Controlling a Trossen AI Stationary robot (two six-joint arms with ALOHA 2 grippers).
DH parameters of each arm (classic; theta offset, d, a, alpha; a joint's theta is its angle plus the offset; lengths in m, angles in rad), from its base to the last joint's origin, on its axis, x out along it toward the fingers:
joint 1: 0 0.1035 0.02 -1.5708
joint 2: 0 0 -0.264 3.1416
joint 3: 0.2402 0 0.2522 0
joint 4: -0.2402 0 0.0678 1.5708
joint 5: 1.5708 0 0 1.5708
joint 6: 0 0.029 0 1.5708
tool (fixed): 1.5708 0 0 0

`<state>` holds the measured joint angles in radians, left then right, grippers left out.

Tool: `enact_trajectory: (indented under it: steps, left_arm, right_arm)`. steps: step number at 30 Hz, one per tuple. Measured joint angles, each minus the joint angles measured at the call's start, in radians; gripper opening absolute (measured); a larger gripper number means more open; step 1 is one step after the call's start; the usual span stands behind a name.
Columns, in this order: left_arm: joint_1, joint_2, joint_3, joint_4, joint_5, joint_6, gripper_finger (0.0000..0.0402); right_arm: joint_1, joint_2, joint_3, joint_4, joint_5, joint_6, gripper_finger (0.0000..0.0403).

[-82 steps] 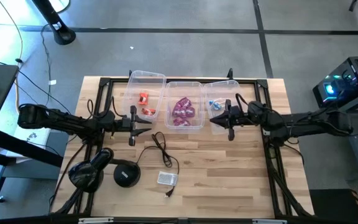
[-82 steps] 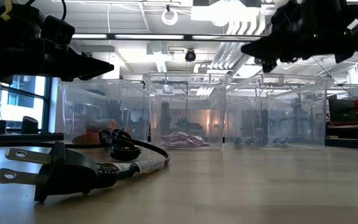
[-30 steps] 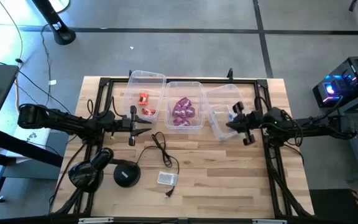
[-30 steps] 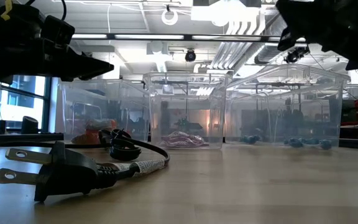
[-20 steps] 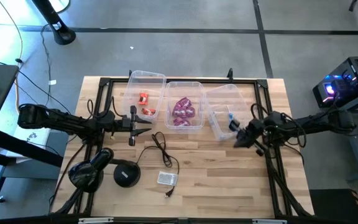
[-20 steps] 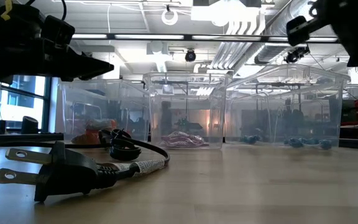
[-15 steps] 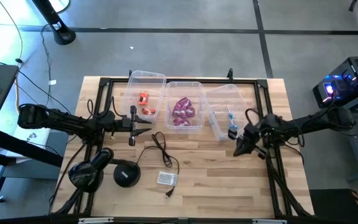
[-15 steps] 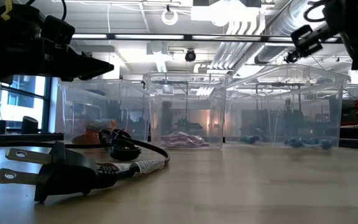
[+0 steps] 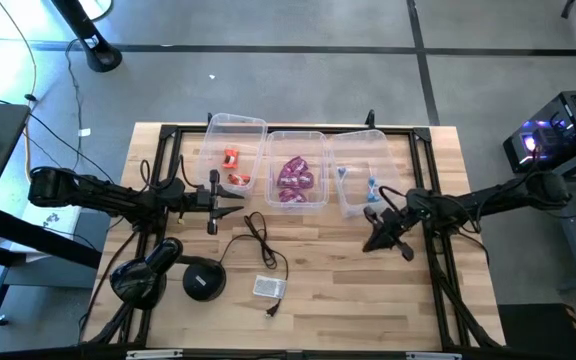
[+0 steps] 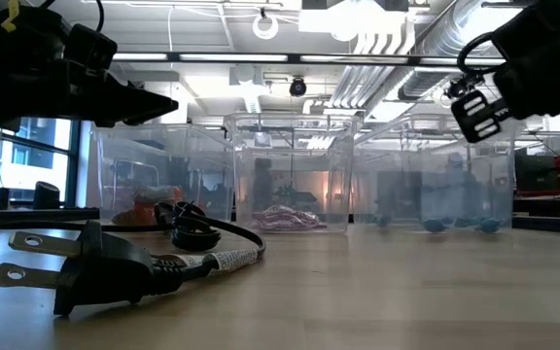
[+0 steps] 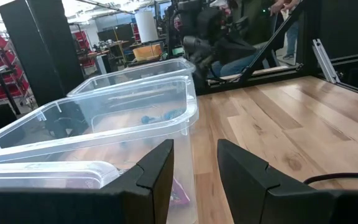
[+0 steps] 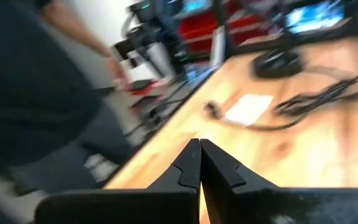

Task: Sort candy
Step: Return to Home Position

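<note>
Orange candy (image 9: 231, 158) lies in the left bin (image 9: 238, 120), purple candy (image 9: 295, 178) in the centre bin (image 9: 296, 134) and blue candy (image 9: 371, 186) in the right bin (image 9: 354, 158), so, the sorting apparently done, the right gripper (image 9: 369, 246) hangs clear of them with jaws pressed together while the left gripper (image 9: 236, 197) waits beside the left bin, jaws spread and empty.

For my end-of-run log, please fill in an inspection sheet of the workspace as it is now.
Surface: light wooden table.
Job's things: orange candy in left bin; purple candy in centre bin; blue candy in right bin.
Clutter: small white label; black round object.
Grippers: left gripper open, beside left bin; right gripper shut, over the table before right bin.
Cables: black cable; plug.
Surroundings: grey floor; lit device.
</note>
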<state>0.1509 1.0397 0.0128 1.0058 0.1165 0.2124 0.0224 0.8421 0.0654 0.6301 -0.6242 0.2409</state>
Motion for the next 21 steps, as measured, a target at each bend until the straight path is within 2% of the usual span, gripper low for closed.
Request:
enact_trajectory:
  steps: [6,11,21]
  left_arm:
    - [0.000,0.000,0.000,0.000,0.000,0.000,0.0115]
    - [0.000,0.000,0.000,0.000,0.000,0.000,0.0115]
    - [0.000,0.000,0.000,0.000,0.000,0.000,0.0115]
  right_arm:
    - [-0.057,0.000,0.000,0.015,0.161,-0.146,0.0000]
    - [-0.115,0.000,0.000,-0.009,0.178,-0.234,0.0000]
    - [-0.147,0.000,0.000,-0.096,0.294,-0.215,0.0000]
